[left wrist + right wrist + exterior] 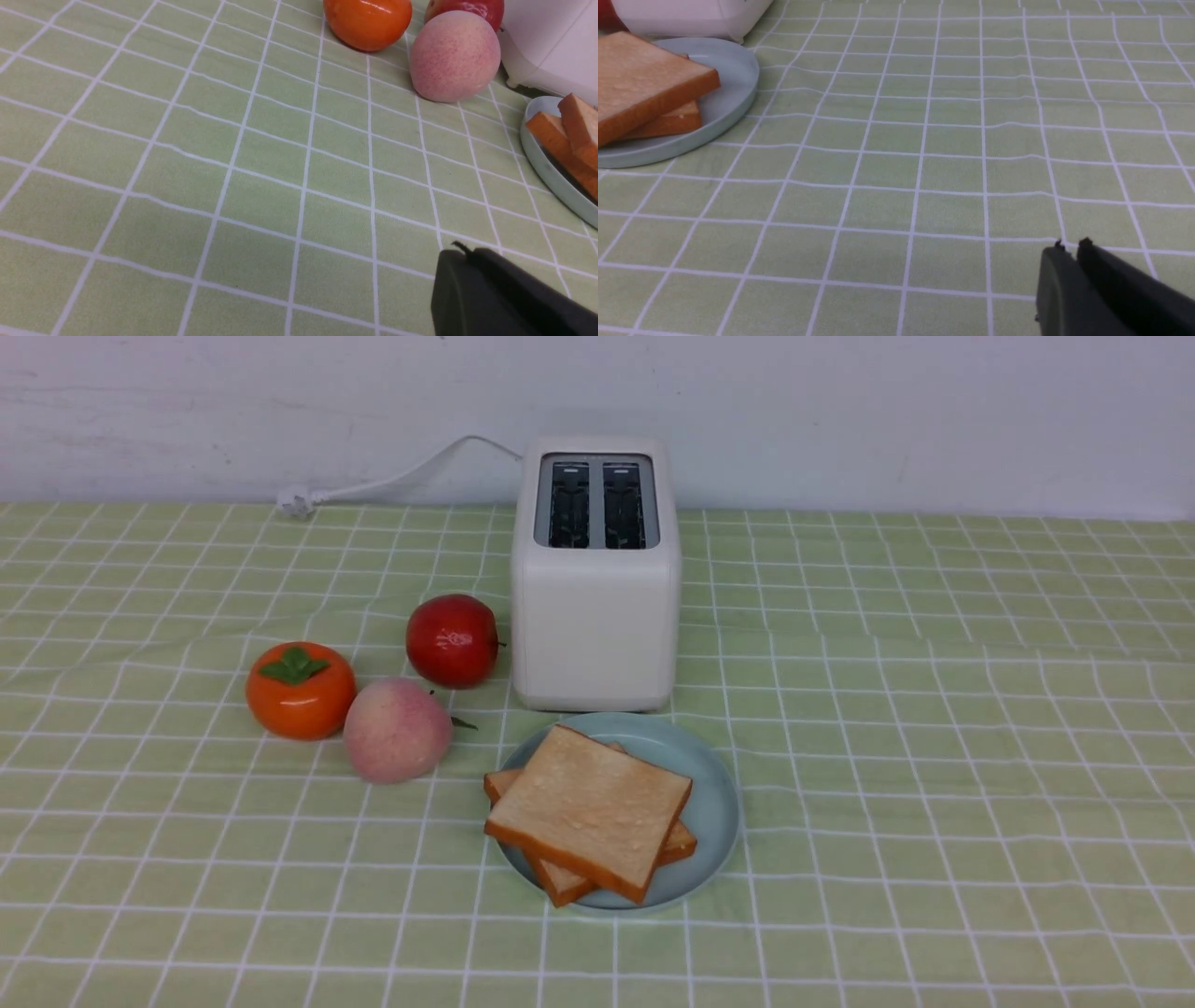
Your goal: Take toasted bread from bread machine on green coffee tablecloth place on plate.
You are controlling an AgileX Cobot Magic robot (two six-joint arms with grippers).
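Both slices of toasted bread (590, 810) lie flat, stacked on the plate (715, 803), the top one turned so a corner points toward the bread machine (595, 616) just behind; no clear long axis, they're square. Bread machine slots are empty. Plate sits on the green coffee tablecloth (934, 756). Neither arm shows in front view. Left claw (460, 252) low over the cloth, jaws together, holding nothing. Right claw (1071, 245) low over bare cloth, thin gap at tips, empty.
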